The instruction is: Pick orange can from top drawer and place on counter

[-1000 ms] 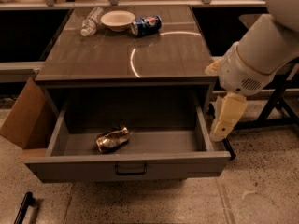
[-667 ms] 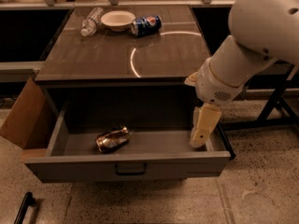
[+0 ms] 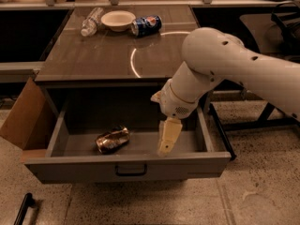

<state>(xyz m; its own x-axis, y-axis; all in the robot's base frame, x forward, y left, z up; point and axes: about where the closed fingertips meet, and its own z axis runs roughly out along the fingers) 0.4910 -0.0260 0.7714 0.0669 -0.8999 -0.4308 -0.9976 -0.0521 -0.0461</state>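
Hand (image 3: pixel 168 137) is held inside top drawer (image 3: pixel 187 163), right of orange can (image 3: pixel 112 139), for approach; gripper is fully open.

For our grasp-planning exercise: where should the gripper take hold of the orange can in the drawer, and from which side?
Probably mid-body on the orange can, from above: it lies on its side in the top drawer, ends left-right. The gripper hangs to its right.
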